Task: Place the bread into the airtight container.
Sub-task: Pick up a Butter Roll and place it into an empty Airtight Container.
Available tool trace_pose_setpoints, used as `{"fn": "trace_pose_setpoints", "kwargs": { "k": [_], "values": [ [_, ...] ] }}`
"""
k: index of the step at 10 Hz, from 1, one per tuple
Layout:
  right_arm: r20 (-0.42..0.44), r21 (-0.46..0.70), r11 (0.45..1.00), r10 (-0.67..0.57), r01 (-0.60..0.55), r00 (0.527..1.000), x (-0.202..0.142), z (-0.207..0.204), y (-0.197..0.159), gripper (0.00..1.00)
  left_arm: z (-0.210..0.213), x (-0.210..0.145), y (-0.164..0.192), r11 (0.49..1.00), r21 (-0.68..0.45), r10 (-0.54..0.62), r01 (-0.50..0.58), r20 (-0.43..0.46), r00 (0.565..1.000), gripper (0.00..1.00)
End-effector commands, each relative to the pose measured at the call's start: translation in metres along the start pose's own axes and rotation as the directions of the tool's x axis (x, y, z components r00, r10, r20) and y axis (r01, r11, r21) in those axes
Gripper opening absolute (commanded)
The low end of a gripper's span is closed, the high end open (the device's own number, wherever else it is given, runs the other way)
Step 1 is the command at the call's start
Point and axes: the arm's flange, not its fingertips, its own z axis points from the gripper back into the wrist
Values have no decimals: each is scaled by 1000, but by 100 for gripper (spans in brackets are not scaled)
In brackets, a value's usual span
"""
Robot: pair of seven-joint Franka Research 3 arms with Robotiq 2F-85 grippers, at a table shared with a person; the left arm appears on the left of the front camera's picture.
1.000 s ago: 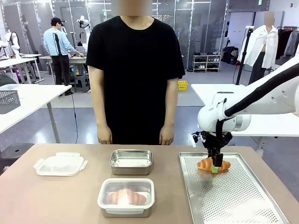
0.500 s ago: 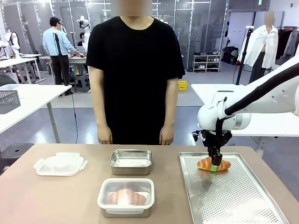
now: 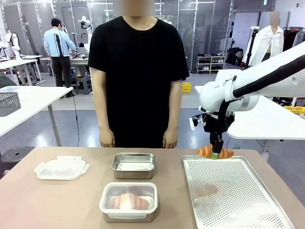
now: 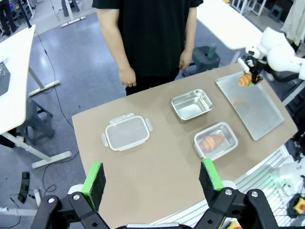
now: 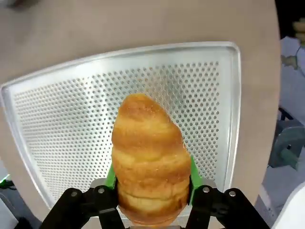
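My right gripper is shut on the bread, a golden croissant, and holds it in the air above the far edge of the perforated tray. In the right wrist view the bread sits between the green pads, with the tray below it. An empty steel airtight container stands at mid-table. Its clear lid lies to the left. My left gripper hangs open high above the table, holding nothing.
A second steel container with a croissant inside, seemingly under a clear lid, stands near the front edge. A person in a black shirt stands at the far side, hands down. Bare tabletop lies at front left.
The right gripper closed on the bread as it lay on the tray. It has since lifted the bread clear of the tray.
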Motion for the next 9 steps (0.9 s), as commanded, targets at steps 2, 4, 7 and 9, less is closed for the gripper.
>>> {"fn": "trace_pose_setpoints", "kwargs": {
  "k": [2, 4, 7, 9],
  "values": [
    [19, -7, 1000, -12, 12, 1000, 57, 21, 28, 62, 0, 1, 0, 1000, -1, -1, 1, 1, 1000, 100],
    [22, -20, 1000, 6, -5, 1000, 107, 25, 38, 62, 0, 1, 0, 1000, -1, -1, 1, 1, 1000, 100],
    [-9, -69, 996, 58, -59, 998, 187, 25, 61, 62, 0, 1, 0, 1000, -1, -1, 1, 1, 1000, 100],
    [-35, -81, 993, 89, -92, 995, 231, 20, 69, 62, 0, 1, 0, 1000, -1, -1, 1, 1, 1000, 100]
  ]
}}
